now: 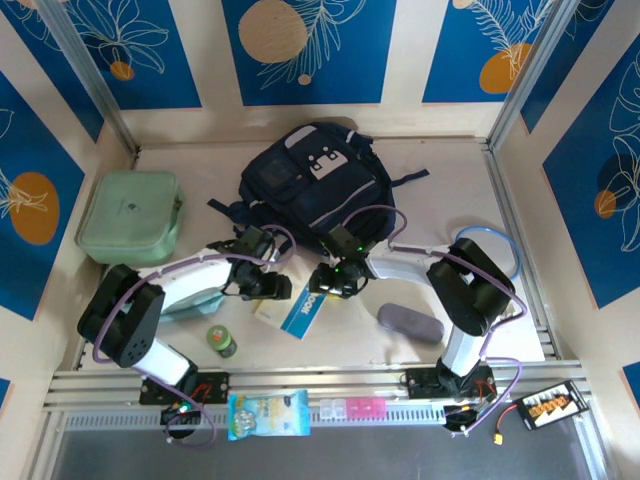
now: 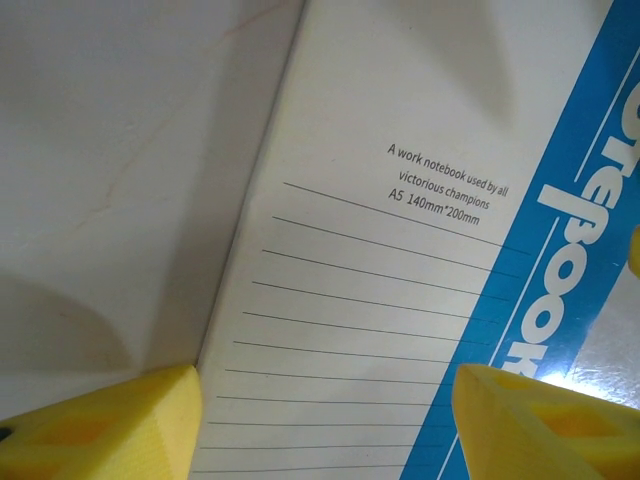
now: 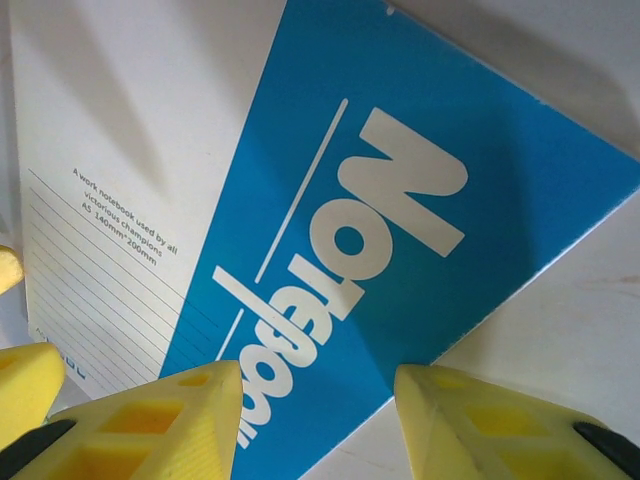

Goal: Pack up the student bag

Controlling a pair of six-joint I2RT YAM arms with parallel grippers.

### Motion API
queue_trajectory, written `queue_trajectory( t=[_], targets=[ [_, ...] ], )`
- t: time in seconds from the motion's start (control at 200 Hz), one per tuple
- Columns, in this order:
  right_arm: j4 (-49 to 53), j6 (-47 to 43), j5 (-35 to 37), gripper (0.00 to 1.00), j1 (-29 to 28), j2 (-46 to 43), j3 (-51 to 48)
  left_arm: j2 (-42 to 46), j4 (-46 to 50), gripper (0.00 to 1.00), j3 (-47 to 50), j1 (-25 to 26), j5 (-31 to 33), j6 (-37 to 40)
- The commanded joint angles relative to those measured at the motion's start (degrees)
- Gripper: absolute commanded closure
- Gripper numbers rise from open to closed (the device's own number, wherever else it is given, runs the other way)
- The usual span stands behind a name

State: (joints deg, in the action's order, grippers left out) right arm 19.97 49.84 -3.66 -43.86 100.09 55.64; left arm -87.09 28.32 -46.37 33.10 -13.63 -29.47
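Student bag (image 1: pixel 315 185) first: in the top view you see it lying flat at the middle of the far edge of the tabletop (image 1: pixel 450 190), patch side up, straps spread to both sides. A mint green case (image 1: pixel 130 215) sits in the far left corner, apart from the bag. Both arms reach in toward the middle, where a blue and white notebook (image 1: pixel 295 312) lies flat, nearer to you than the bag. The left gripper (image 1: pixel 268 285) hangs over the notebook's left part and the right gripper (image 1: pixel 335 280) just off its right side. A small green jar (image 1: pixel 221 341) stands toward the near left, and a grey oblong case (image 1: pixel 410 322) lies toward the near right. A printed packet (image 1: pixel 268 415) and a pink and white pill box (image 1: pixel 350 409) rest on the rail at the near edge.

In the left wrist view, your left gripper (image 2: pixel 325 400) has its yellow fingers (image 2: pixel 100 425) standing apart with nothing clamped. The notebook's (image 2: pixel 400 250) lined white half and its left edge lie below, between them.

In the right wrist view, your right gripper (image 3: pixel 320 390) also stands apart, clamped on nothing. The notebook's (image 3: pixel 400 200) blue half, with the word Notebook in white, lies below, its edge running between the fingers (image 3: pixel 150 420).
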Motion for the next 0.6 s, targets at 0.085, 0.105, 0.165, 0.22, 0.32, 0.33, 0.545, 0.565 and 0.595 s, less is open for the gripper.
queue_trajectory(
  t=[0.085, 0.105, 0.165, 0.22, 0.32, 0.33, 0.545, 0.565, 0.595],
  targets=[
    [2.71, 1.04, 0.88, 0.53, 0.0, 3.22, -0.62, -0.24, 0.79, 0.33, -1.0, -0.4, 1.95, 1.44],
    [2.71, 1.04, 0.86, 0.53, 0.04, 3.27, -0.62, -0.41, 0.69, 0.33, -0.96, -0.41, 1.86, 1.44],
    [2.71, 1.02, 0.85, 0.53, -0.06, 3.48, -0.6, -1.12, 0.2, 0.33, -0.91, -0.4, 0.91, 1.38],
    [2.78, 0.91, 0.71, 0.53, -0.14, 3.6, -0.53, -1.78, -0.23, 0.33, -0.7, -0.37, 0.09, 1.1],
    [2.71, 0.91, 0.76, 0.53, -0.04, 3.7, -0.44, -2.68, -1.13, 0.36, -0.22, -0.33, -2.01, 0.68],
    [2.71, 0.88, 0.69, 0.53, -0.08, 3.7, -0.44, -2.77, -1.22, 0.36, -0.17, -0.37, -2.32, 0.65],
    [2.63, 0.87, 0.28, 0.53, -0.08, 4.21, -0.35, -2.14, -2.05, 0.43, -0.52, -0.27, -10.48, -0.18],
    [2.58, 1.01, 0.24, 0.53, -0.09, 4.27, -0.35, -1.79, -2.27, 0.44, -0.61, -0.25, -11.58, -0.27],
    [2.53, 1.04, 0.23, 0.53, -0.09, 4.36, -0.35, -1.44, -2.36, 0.45, -0.81, -0.25, -12.77, -0.47]
  ],
)
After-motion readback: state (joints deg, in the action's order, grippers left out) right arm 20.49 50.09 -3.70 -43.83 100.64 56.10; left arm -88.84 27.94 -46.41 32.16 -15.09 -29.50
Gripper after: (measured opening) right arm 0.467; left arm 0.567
